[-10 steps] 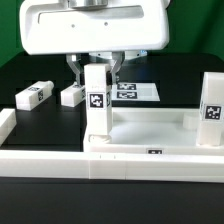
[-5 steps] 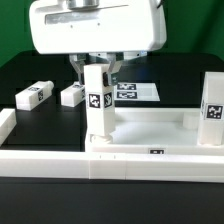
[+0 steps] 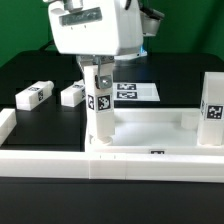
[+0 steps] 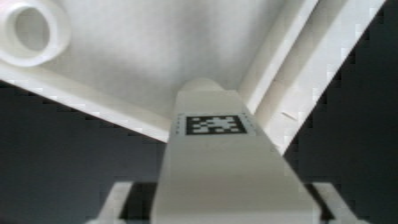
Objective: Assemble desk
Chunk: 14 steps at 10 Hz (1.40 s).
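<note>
Since a second ago the wrist housing (image 3: 95, 30) has turned. You had its broad white face square to the exterior camera; now it shows narrower and sits left of centre at the top of the frame. The held leg (image 3: 97, 105) has turned with it and stands upright at centre frame, tag facing the camera.

Jaws: closed on the upper end of the held leg, one finger on each side. In the wrist view the pale fingers (image 4: 121, 203) flank the leg (image 4: 222, 160) at the lower edge of the frame.

Desk top (image 3: 150, 130): lies flat across the lower right of the frame, with the held leg's foot at its left end. You cannot tell from either view whether the foot is fully seated. The wrist view shows the desk top (image 4: 160, 45) beyond the leg, with a round recess (image 4: 36, 35) at upper left.

Second upright leg (image 3: 211, 108): at the right edge, on the desk top's far end.

Two loose legs (image 3: 33, 95) (image 3: 72, 95): lying at mid-left on the black table (image 3: 40, 205), apart from each other.

Marker board (image 3: 135, 91): flat, just behind the held leg.

Border rail (image 3: 60, 160): runs along the lower frame, in front of the desk top.
</note>
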{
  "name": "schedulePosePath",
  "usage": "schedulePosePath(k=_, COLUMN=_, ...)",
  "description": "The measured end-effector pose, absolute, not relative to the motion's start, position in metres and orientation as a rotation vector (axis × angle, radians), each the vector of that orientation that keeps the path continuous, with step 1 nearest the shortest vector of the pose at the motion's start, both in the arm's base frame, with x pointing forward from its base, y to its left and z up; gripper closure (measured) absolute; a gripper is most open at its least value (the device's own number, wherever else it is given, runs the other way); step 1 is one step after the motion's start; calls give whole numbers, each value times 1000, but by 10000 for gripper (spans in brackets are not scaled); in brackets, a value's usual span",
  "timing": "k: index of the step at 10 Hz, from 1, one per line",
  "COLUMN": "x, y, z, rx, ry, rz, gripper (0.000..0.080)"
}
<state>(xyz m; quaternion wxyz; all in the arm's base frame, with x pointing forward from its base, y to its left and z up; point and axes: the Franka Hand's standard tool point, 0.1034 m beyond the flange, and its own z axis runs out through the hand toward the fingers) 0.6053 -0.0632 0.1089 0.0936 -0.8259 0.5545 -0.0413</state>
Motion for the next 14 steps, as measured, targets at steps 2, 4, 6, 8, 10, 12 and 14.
schedulePosePath(k=2, x=605, y=-62, z=109, rx=-2413, ry=1696, rz=-118, gripper=504)
schedulePosePath(k=4, x=606, y=-59, z=109, rx=-2538, ry=1527, rz=-137, gripper=296)
schedulePosePath(k=6, x=606, y=-57, z=108, rx=-2645, ry=1349, rz=-154, gripper=182)
schedulePosePath(k=8, x=607, y=-63, z=108, rx=-2786, ry=1057, rz=-184, gripper=160)
schedulePosePath(k=10, x=606, y=-63, z=107, rx=-2856, ry=877, rz=-199, gripper=151)
schedulePosePath(k=12, x=607, y=-63, z=107, rx=-2933, ry=643, rz=-216, gripper=151)
schedulePosePath(k=14, x=611, y=-61, z=109, rx=-3039, ry=308, rz=-234, gripper=151)
